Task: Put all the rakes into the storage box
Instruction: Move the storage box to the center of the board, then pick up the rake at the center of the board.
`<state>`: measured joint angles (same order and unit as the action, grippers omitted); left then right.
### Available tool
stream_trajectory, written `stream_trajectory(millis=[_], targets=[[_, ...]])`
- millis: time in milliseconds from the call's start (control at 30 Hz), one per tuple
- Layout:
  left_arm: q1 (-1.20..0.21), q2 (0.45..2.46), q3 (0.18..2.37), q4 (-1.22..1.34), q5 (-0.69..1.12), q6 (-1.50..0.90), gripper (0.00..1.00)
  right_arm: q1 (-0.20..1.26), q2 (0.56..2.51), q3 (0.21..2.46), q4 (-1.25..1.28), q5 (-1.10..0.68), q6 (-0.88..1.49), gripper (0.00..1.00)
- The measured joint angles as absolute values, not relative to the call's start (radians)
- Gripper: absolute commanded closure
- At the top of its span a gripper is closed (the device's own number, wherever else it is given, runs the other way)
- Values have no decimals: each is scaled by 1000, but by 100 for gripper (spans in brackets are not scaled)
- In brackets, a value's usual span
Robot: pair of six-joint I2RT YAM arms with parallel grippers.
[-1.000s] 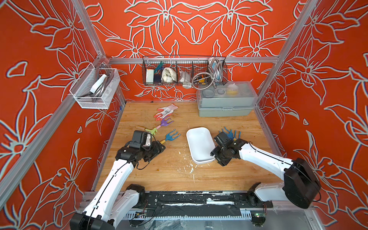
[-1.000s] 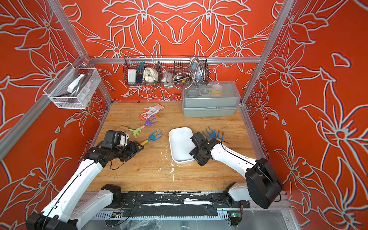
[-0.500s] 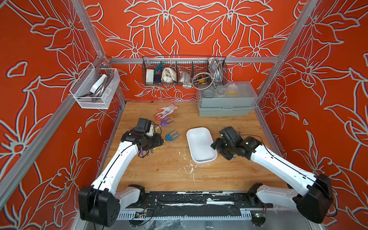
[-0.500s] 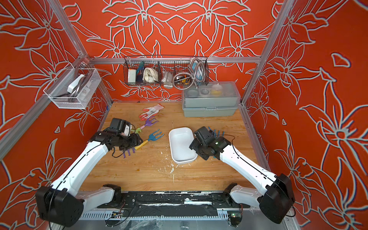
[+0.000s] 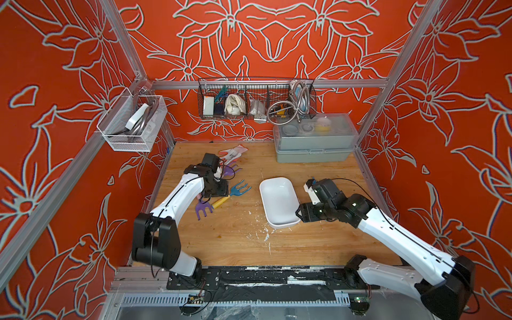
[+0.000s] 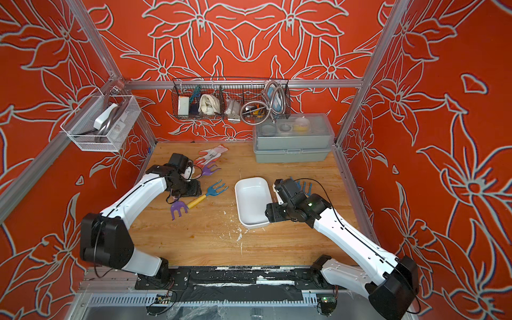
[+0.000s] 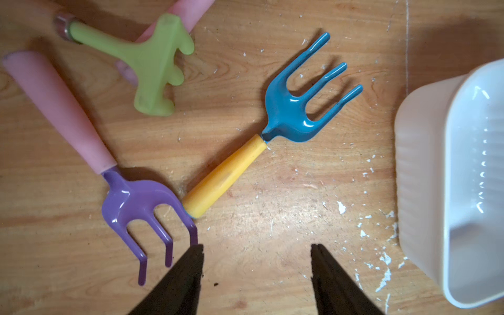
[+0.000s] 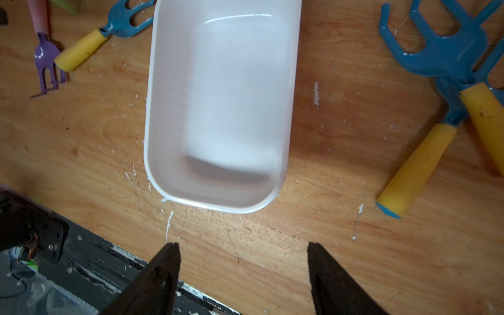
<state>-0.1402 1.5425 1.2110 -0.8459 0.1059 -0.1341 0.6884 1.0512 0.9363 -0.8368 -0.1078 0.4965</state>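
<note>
Rake (image 7: 268, 131) with the blue head lies on the counter (image 7: 272, 218) beside the box (image 8: 218, 95), which is empty. Left claw (image 7: 257, 249) hovers released near the rake's handle. Right claw (image 8: 243, 246) is released near the box end, so grasp, transfer and release are not yet done.

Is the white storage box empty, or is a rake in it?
Empty: the storage box shows only its bare white floor, nothing inside.
</note>
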Motion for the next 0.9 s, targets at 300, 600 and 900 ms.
stream_trajectory(millis=[300,600,900], targets=[[-164,1755,1308,-844,87,-60,41,688,1112,937,-834,-144,454,31],[-178,1873,1315,-828,71,-44,42,688,1243,1030,-822,-176,416,33],[-187,1925,1307,-808,68,-47,46,687,1262,1034,-806,-187,405,35]])
